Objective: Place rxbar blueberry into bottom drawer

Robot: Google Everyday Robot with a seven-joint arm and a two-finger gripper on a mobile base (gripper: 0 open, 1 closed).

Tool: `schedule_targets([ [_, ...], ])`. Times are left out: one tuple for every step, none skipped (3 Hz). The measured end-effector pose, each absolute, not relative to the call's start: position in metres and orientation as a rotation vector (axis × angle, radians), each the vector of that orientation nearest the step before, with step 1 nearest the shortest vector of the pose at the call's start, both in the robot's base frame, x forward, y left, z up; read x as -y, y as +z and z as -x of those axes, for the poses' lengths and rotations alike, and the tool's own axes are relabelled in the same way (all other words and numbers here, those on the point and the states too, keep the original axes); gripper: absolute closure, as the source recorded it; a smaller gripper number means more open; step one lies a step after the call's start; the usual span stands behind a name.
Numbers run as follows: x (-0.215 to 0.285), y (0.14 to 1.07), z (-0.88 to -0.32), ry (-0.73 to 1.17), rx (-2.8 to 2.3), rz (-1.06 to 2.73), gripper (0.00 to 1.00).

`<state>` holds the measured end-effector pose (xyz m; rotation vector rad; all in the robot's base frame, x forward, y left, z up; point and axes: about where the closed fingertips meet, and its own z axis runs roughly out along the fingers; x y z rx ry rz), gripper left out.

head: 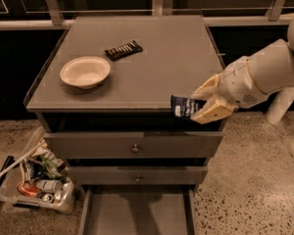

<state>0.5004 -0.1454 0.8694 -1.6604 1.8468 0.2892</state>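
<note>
The bottom drawer (137,214) stood pulled open nearest, below two knobbed drawers. Above it, at the cabinet top's near right edge, the gripper (196,108) was clamped on the rxbar blueberry (182,106), holding it over the front lip. Farther left sat a bowl (85,71), and beyond it a dark bar (123,49).

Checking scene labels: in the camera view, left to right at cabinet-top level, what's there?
bowl → black bar → rxbar blueberry → tool, gripping the rxbar over the front right edge of the cabinet.
</note>
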Motion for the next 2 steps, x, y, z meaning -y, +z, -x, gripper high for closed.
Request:
schedule_targets([
  [0.152,0.835,-0.479,0.267,-1.902,1.608,1.00],
  [0.152,0.790,-0.469,0.258,-1.961,1.556,1.00],
])
